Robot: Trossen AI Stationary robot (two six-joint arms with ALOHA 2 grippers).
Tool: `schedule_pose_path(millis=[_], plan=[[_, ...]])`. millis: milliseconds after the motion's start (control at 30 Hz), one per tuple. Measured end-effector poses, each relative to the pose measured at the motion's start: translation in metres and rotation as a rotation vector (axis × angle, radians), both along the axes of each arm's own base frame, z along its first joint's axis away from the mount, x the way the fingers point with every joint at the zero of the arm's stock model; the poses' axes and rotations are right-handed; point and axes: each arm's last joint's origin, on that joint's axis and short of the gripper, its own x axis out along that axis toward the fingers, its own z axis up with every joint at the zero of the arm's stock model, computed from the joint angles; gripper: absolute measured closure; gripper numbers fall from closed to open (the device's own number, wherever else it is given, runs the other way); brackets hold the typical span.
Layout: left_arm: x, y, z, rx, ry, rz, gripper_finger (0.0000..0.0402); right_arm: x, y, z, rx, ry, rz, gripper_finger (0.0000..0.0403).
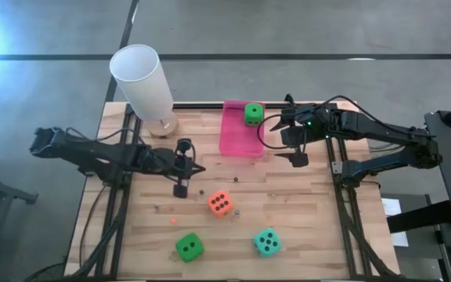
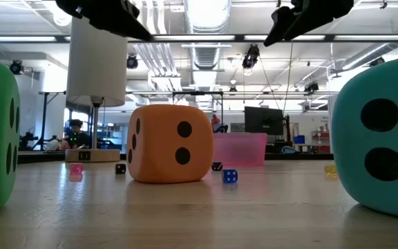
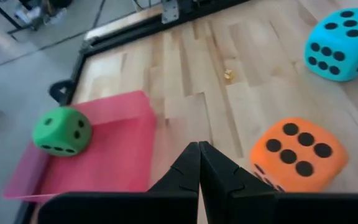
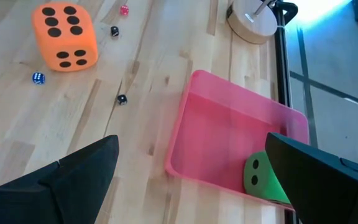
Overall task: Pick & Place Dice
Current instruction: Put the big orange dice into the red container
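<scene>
Overhead, saw the right gripper [image 1: 294, 139] spread fully wide and holding nothing, just beside the pink tray [image 1: 236, 138], with one green die [image 1: 254, 114] lying in the tray's far corner. Found the left gripper [image 1: 180, 188] pinched completely shut on nothing, poised near the orange die [image 1: 220, 204] on the wooden table [image 1: 319, 219]. Noted the second green die [image 1: 189, 247] and the teal die [image 1: 267, 242] toward the table's near edge, well apart from both grippers, plus a white lamp [image 1: 142, 81] by the far corner.
</scene>
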Motion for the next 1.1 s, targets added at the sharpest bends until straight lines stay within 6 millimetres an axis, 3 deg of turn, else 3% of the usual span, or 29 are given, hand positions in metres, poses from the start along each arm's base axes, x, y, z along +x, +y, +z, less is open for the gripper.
schedule_pose_path(millis=[633, 900, 1100], plan=[[0.042, -0.030, 0.011, -0.089, 0.179, 0.068, 0.0396, 0.000, 0.000, 0.000, 0.002, 0.001, 0.000, 0.0003], [0.058, -0.052, 0.009, 0.011, 0.267, -0.047, 0.0396, 0.000, 0.000, 0.000, 0.002, 0.001, 0.000, 0.0003], [0.065, -0.057, -0.001, 0.031, 0.305, -0.093, 0.0396, 0.000, 0.000, 0.000, 0.001, 0.001, 0.001, 0.0003]])
